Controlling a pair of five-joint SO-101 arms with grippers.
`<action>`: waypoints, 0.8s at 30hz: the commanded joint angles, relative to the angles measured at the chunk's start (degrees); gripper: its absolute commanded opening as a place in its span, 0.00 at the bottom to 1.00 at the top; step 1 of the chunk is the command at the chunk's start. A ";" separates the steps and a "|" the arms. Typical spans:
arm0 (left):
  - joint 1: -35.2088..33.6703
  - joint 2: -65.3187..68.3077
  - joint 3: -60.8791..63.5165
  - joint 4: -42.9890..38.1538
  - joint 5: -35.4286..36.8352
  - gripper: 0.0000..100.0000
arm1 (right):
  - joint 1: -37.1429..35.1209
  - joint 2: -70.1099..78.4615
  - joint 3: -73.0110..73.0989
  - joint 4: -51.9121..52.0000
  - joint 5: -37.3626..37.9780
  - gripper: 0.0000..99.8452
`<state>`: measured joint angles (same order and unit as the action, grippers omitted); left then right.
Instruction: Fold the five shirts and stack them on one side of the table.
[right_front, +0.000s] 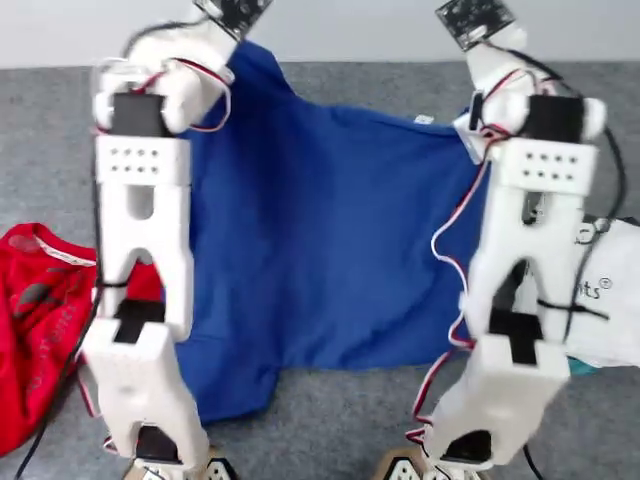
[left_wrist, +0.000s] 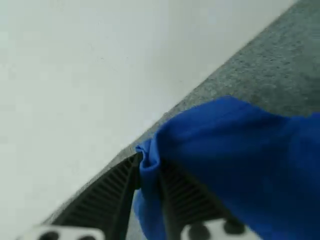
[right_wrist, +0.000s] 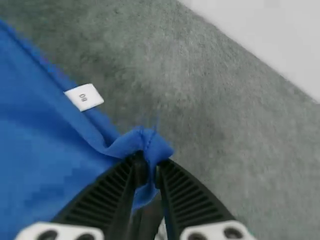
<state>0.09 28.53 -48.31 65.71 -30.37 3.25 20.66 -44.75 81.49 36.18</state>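
Two arms loomed closest: left arm (right_front: 140, 250), right arm (right_front: 530, 260). One blue shirt (right_front: 330, 250) hung from both grippers over table (right_front: 340, 425); left gripper (left_wrist: 148, 172) clamped its edge at 11 o'clock, right gripper (right_wrist: 145, 167) at 1 o'clock. One red shirt (right_front: 40, 320) sat at 8 o'clock, one white shirt (right_front: 612, 300) at 3 o'clock.

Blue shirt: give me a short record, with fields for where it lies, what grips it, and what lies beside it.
blue shirt: held up over the grey table
left gripper: shut on a far corner
right gripper: shut on the far edge, near the tag
red shirt: crumpled, by the left arm
white shirt: by the right arm
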 joint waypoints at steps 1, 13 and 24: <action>-0.79 4.75 -0.40 -10.90 -0.62 0.01 | 0.04 4.09 -0.18 -9.01 0.44 0.01; -3.96 11.78 -0.40 -33.32 -0.70 0.01 | -1.45 12.00 -0.18 -38.29 0.79 0.01; -3.60 11.60 -1.19 -4.84 -4.31 0.01 | -2.07 14.46 -0.18 -22.55 0.88 0.01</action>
<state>-3.16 41.80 -48.22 50.59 -32.57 1.58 36.22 -44.40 53.80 36.44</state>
